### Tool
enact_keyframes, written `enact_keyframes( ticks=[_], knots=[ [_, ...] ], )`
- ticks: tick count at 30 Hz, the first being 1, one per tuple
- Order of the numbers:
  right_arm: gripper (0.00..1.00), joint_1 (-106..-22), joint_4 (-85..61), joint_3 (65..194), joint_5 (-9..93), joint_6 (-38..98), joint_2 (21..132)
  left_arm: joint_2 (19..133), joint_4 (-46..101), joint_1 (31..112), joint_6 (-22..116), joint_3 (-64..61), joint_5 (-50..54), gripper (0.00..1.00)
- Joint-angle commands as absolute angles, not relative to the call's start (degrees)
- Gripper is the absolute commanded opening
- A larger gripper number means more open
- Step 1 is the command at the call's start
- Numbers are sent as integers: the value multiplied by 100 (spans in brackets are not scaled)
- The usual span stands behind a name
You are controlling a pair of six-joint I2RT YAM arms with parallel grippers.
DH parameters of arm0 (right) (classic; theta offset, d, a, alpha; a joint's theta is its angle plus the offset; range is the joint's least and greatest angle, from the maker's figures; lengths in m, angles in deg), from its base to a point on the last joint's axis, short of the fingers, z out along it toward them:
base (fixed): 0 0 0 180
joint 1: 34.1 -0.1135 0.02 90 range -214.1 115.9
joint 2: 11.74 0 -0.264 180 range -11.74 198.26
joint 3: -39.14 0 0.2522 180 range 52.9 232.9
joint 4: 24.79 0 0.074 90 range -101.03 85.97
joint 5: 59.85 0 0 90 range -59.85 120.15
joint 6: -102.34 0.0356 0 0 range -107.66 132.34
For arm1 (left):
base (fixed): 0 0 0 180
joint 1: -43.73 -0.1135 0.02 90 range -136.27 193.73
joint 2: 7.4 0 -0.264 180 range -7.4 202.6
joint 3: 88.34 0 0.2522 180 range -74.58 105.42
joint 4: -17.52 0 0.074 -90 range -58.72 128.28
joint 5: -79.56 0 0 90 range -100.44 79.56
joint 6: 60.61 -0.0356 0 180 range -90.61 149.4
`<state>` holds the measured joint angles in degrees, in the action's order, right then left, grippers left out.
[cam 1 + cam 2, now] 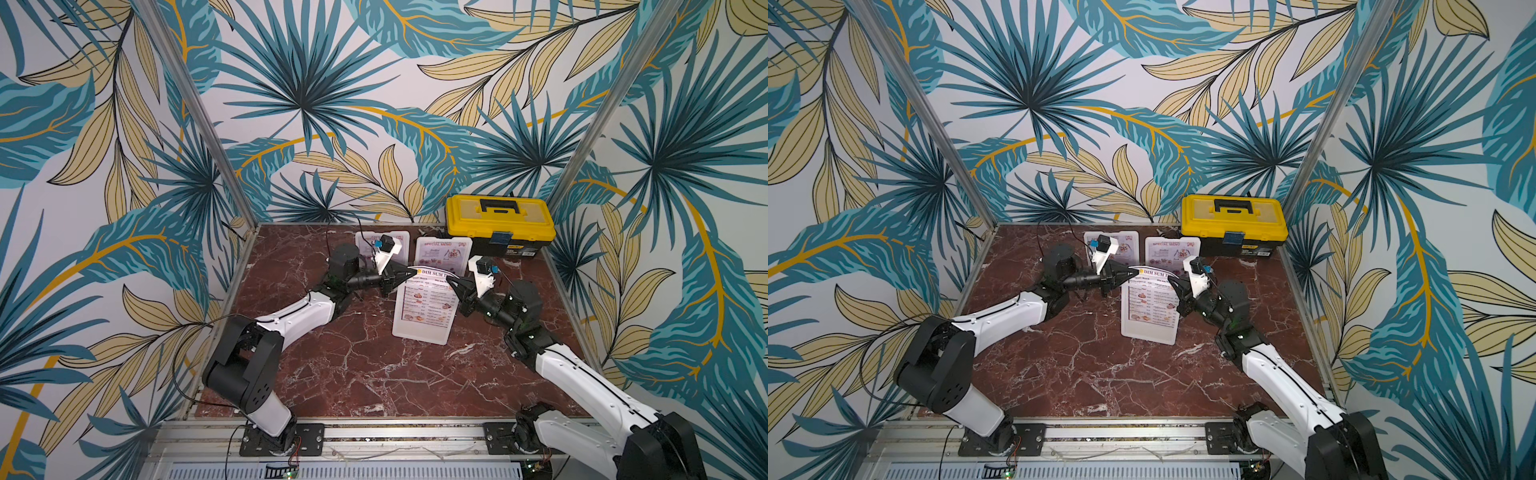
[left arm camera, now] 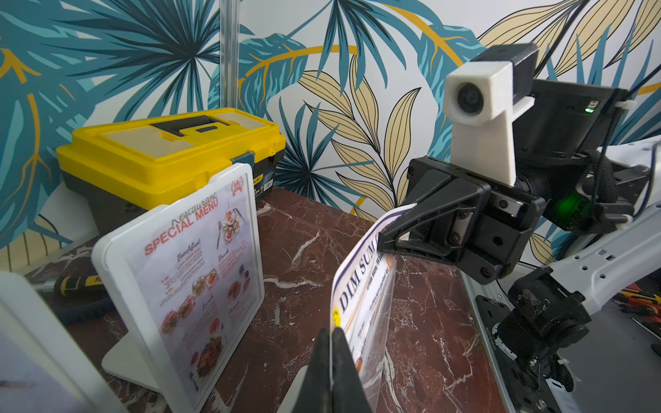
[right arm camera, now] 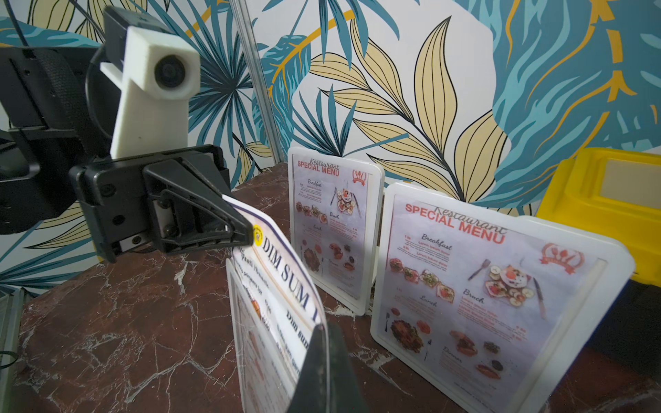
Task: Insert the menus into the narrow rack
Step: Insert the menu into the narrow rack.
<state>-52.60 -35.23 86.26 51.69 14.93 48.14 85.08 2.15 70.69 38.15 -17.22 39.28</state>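
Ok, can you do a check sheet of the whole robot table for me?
Surface: red marble table, white veins.
Job's things: Dim Sum menu partly in the front rack, top bowed out; two Special menus in racks behind.
Clutter: yellow toolbox at the back; tool handle behind a rack.
Grippers: left gripper and right gripper both shut on the Dim Sum menu's top edge.
Cables: black cable loops by the left arm.
Surroundings: leaf-print walls, metal posts.
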Motion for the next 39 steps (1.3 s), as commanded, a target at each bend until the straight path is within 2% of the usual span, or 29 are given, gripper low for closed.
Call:
enact_keyframes(
  ticks=[1,12,17,20,21,23,27,32,35,39],
  knots=[
    [0,-5247,-3745,8407,5236,1626,4778,8452,192,7084,3776,-1756,3793,6],
    [0,-5247,-3911,8375,5344,1723,5026,8347,192,7084,3685,-2024,3693,6],
    [24,-5247,-3799,8399,5249,1781,4815,8306,197,7084,3669,-2053,3725,7],
    [34,-5247,-3444,8580,5063,1896,4571,8256,192,7082,3674,-2044,3772,18],
    [35,-5247,-3163,8724,4905,1989,4493,8234,194,7089,3682,-2044,3790,26],
    [37,-5256,-2626,9023,4654,2147,4378,8186,193,7089,3682,-2066,3799,48],
    [38,-5419,-1727,9721,4238,2407,4458,7978,194,7097,3652,-2212,3577,75],
    [38,-6165,-699,10614,2728,2212,4980,7739,192,7097,3560,-2483,3145,85],
    [38,-6582,-79,11209,1830,2142,5542,7550,192,7098,3494,-2751,2892,87],
    [38,-6719,493,11694,1310,2214,6172,7218,193,7098,3426,-3154,2633,89]
  ],
)
